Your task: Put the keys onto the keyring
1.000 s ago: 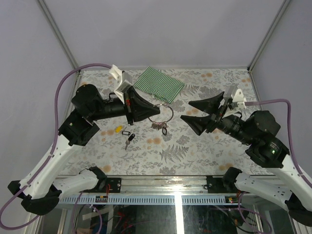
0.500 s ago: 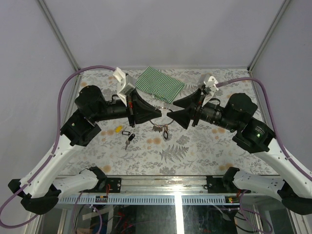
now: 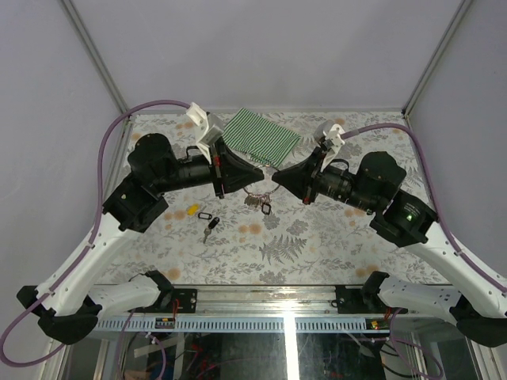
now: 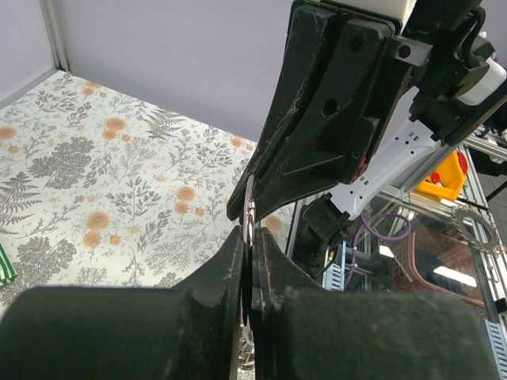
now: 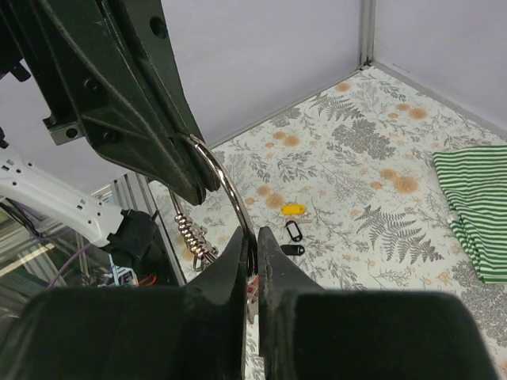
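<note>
The keyring [image 3: 256, 200] hangs above the table between both grippers, its small rings and black tag dangling below. My left gripper [image 3: 261, 175] is shut on the big ring's left side, which shows edge-on at its tips [image 4: 247, 236]. My right gripper [image 3: 276, 178] is shut on the other side; the silver arc [image 5: 230, 190] runs from the left fingers [image 5: 170, 150] down into its tips [image 5: 252, 237]. The keys lie on the table under the left arm: one with a yellow tag [image 3: 191, 211], one with black tags [image 3: 209, 223]. Both also show in the right wrist view [image 5: 293, 210] [image 5: 291, 248].
A green-and-white striped cloth [image 3: 260, 136] lies at the back of the floral table, just behind the grippers; it also shows at the right edge of the right wrist view [image 5: 475, 206]. Grey walls enclose the back and sides.
The right gripper swung left from an open stance to the ring and shut on it. The left arm carried the ring a little right and down.
</note>
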Controlling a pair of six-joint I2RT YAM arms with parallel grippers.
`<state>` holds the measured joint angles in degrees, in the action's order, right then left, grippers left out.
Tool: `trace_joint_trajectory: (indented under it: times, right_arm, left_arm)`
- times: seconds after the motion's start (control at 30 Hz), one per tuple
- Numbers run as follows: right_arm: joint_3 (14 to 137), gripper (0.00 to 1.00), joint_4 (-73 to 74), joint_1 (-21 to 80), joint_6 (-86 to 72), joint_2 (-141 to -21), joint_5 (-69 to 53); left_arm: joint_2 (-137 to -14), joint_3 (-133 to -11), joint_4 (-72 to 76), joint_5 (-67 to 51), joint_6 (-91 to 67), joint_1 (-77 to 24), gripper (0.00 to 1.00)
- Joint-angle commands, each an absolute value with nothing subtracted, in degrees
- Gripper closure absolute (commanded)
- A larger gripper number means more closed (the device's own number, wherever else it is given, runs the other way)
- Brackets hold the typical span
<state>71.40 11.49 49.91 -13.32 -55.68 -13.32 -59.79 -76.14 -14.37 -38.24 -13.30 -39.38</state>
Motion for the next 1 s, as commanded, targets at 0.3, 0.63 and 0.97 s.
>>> trace_joint_trajectory:
  times: [0.3,0.63,0.97]
  right_arm:
    - [69.19,1.00,1.43,50.12,-18.63,-56.15,-7.32]
    - [64.19,1.00,-1.60,50.14,-16.35,-51.37,-2.58]
    - [70.95,1.00,7.33,50.13,-14.34,-51.44,4.53]
  left_arm:
    - [-57.65,-78.69,-13.90,-37.35,-14.41,-40.25,0.90]
    - [-54.45,-74.19,-12.36,-33.13,-14.63,-40.25,0.62]
    - [-49.24,-69.90,-13.48,-22.38,-12.19,-40.25,0.47]
